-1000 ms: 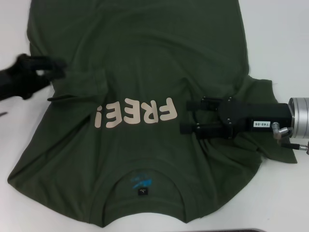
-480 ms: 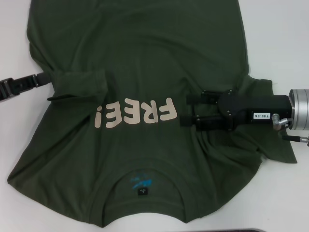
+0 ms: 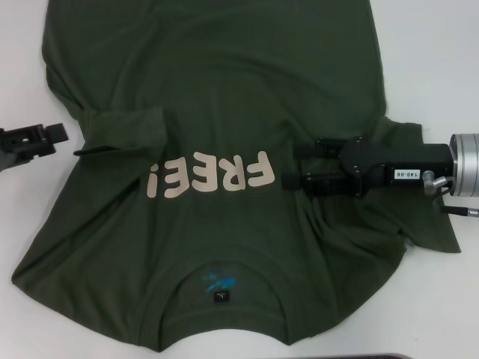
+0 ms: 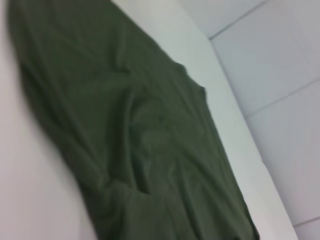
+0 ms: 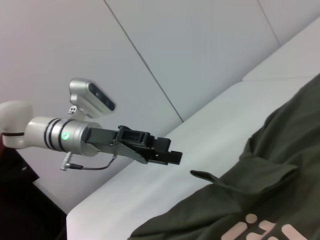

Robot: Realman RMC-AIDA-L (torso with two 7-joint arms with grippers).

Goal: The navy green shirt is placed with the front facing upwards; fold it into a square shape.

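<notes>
In the head view the navy green shirt lies spread front-up on the white counter, filling most of the frame, with its collar at the lower middle and the cream letters "FREE" across the centre, upside down to the camera. The sleeve at the middle left is folded in over the body; the sleeve at the middle right lies rumpled. The right gripper reaches in level from the right edge of the frame, its two black fingers lying side by side with a wide gap between them, tips just beside the first letter of the print and over bunched cloth; they do not pinch that cloth. The left gripper sits at the middle left edge, over bare counter and apart from the folded sleeve, holding nothing; how far its fingers are parted cannot be told here. In the left wrist view only the shirt shows, a creased dark green sheet running across the counter. In the right wrist view the left gripper hangs above the counter at centre frame, clear of the shirt, its fingers part open and empty.
</notes>
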